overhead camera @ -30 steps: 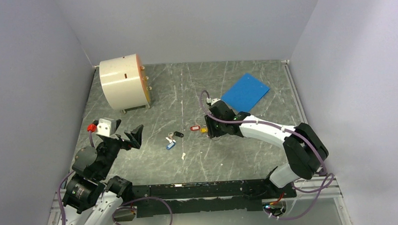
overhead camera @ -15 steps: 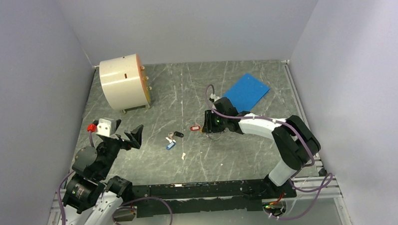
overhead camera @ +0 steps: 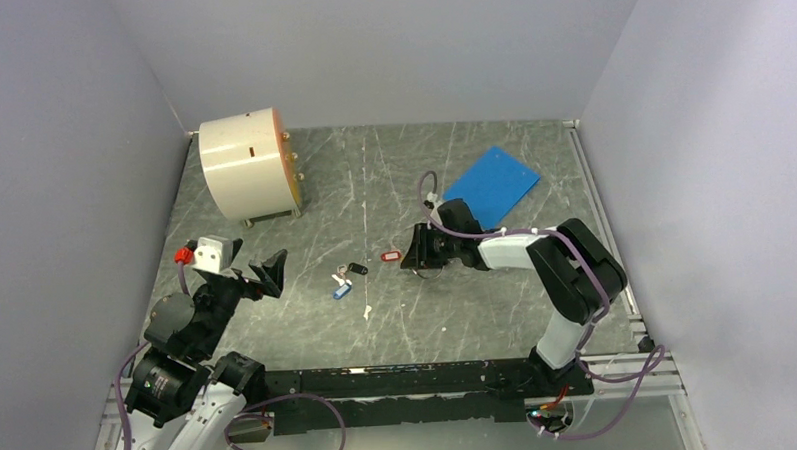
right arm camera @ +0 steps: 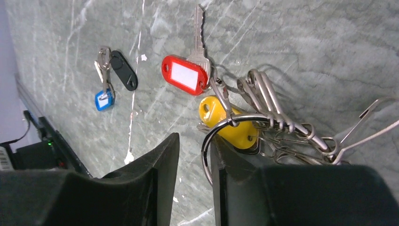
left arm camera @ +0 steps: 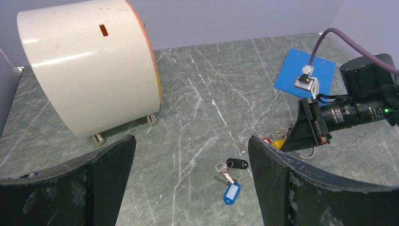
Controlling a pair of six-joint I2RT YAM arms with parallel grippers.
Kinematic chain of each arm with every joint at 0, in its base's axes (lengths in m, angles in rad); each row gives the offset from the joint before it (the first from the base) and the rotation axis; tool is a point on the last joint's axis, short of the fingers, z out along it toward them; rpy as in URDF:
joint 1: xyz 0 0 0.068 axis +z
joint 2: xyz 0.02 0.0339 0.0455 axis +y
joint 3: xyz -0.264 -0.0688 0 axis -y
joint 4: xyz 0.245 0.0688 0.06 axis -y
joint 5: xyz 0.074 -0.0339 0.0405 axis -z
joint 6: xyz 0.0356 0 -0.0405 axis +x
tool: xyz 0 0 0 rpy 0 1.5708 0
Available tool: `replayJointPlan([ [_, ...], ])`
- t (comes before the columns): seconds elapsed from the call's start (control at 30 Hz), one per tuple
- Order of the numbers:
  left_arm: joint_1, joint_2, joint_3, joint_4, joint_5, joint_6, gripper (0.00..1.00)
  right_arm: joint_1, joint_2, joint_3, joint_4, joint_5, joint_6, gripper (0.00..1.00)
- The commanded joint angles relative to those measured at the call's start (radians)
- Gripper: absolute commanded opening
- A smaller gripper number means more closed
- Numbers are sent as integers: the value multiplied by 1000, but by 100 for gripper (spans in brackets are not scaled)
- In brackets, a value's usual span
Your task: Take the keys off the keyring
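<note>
Surroundings: cream drum-shaped box [overhead camera: 247,165] at the far left; flat blue sheet [overhead camera: 491,185] behind the right arm; loose blue-tagged key [right arm camera: 102,100] and black fob [right arm camera: 123,70] lying apart from the bunch.
In the way: tangled silvery clips [right arm camera: 282,127] crowd the ring.
Keyring: thin silvery wire keyring [right arm camera: 204,146] mid grey marbled counter [overhead camera: 392,165], carrying a red-tagged silver key [right arm camera: 185,75] and a yellow plastic key tag [right arm camera: 228,123].
Right tool [right arm camera: 194,141]: jaws narrowed around the ring's wire; cannot tell whether they pinch it.
Left tool [left arm camera: 190,141]: spread wide, holding nothing.

The keyring [right arm camera: 203,147] is shiny silvery metal; the red tag [right arm camera: 185,75] and yellow tag [right arm camera: 221,117] are glossy plastic; the table [right arm camera: 306,56] looks matt, marbled grey.
</note>
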State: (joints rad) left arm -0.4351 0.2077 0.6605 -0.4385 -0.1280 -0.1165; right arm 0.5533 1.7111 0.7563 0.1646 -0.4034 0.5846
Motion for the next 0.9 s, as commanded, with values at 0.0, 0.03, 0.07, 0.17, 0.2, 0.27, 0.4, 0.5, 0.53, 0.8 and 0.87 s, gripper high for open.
replayJointPlan([
  [0.0, 6, 15, 30, 15, 13, 17, 95, -22, 49, -37, 120, -82, 47, 33],
  [0.03, 6, 15, 30, 14, 14, 17, 95, -25, 56, -41, 129, -88, 51, 30],
  [0.07, 6, 15, 30, 14, 14, 17, 95, -28, 57, -42, 133, -96, 53, 28],
  [0.17, 6, 15, 30, 14, 13, 17, 95, -30, 37, -39, 135, -110, 48, 20],
  [0.2, 6, 15, 30, 14, 14, 17, 95, -30, 25, -35, 127, -112, 46, 17],
  [0.27, 8, 15, 31, 14, 14, 17, 95, -31, -4, -20, 106, -121, 38, 9],
  [0.4, 7, 13, 31, 14, 16, 17, 95, -30, -76, 32, 36, -121, 10, 0],
  [0.5, 7, 11, 33, 12, 14, 17, 95, -31, -122, 93, -49, -115, -29, 0],
  [0.53, 7, 10, 33, 12, 13, 17, 95, -30, -137, 125, -73, -116, -44, 0],
  [0.8, 8, 11, 33, 9, 8, 17, 95, -38, -192, 263, -112, -187, -43, 0],
  [0.87, 7, 12, 33, 9, 9, 17, 95, -39, -196, 260, -82, -219, -22, 0],
])
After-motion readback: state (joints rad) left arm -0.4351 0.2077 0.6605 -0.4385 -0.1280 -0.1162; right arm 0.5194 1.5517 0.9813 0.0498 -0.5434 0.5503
